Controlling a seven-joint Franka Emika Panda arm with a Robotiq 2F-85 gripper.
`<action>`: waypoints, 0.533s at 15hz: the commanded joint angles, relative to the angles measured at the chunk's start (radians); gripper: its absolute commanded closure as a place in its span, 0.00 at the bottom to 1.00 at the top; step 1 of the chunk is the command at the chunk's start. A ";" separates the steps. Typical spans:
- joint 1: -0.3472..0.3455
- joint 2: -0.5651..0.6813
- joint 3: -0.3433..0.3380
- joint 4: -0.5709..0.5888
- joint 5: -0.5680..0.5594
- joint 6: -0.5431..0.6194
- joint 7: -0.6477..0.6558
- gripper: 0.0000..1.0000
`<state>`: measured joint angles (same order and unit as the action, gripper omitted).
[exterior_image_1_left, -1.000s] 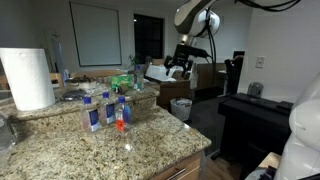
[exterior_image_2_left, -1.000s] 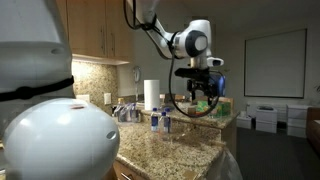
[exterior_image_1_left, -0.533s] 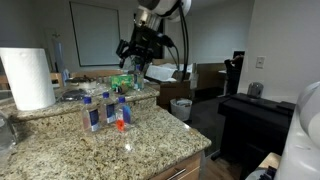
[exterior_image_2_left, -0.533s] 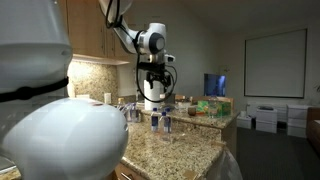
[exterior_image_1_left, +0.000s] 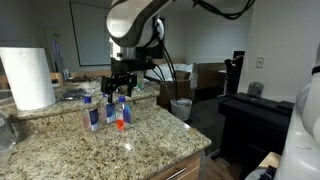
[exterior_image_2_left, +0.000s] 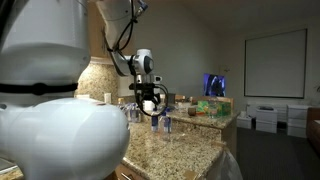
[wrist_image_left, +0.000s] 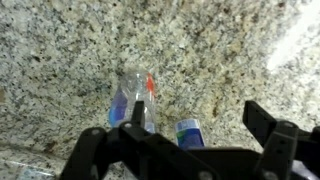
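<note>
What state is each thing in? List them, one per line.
gripper: open, empty, above the bottles.
bottles: upright on the counter, untouched.
paper towel roll: upright.

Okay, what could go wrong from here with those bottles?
The open gripper hangs just above a tight cluster of small bottles; coming down, a finger could tip one. In the wrist view a clear bottle shows at the left finger and a blue-topped bottle between the jaws, so closing might catch both.
</note>
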<state>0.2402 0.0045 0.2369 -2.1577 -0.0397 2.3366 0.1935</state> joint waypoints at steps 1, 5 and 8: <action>0.004 0.055 -0.004 0.041 -0.187 -0.022 0.094 0.00; 0.014 0.093 -0.018 0.070 -0.319 -0.026 0.200 0.00; 0.017 0.115 -0.030 0.067 -0.362 0.005 0.298 0.00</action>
<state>0.2416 0.0930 0.2246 -2.1042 -0.3532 2.3366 0.3970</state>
